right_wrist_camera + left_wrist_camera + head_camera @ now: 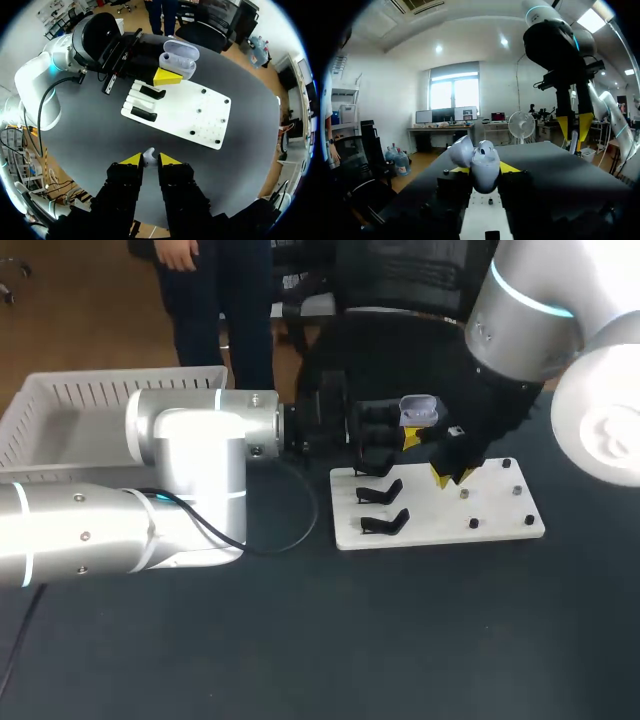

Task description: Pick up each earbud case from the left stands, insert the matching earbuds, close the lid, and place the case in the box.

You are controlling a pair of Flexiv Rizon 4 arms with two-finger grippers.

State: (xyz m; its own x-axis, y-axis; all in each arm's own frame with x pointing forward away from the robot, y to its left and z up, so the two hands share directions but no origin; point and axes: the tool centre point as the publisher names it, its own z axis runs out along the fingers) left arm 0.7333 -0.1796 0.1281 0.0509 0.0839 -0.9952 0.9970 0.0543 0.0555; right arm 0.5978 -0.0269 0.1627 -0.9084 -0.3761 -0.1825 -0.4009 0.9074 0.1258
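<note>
A pale lilac earbud case (pixel 418 410) with its lid open is held in the air by my left gripper (pixel 408 436), which is shut on it beyond the middle of the board's far edge. In the left wrist view the case (pixel 484 159) sits between the yellow tips (pixel 485 172), lid tipped back. My right gripper (pixel 450 476) hangs over the white board (pixel 440 525), just right of the case, shut on a small white earbud (pixel 148 154). From the left wrist, that earbud (pixel 574 138) shows between the right gripper's tips (pixel 573 131). Three black stands (pixel 382 508) on the board's left side are bare.
A white slatted basket (pixel 60 420) stands at the far left of the table. Small dark pegs (pixel 495 505) dot the board's right half. In the right wrist view the board (pixel 200 117) lies ahead of my fingers, the case (pixel 178 61) past it.
</note>
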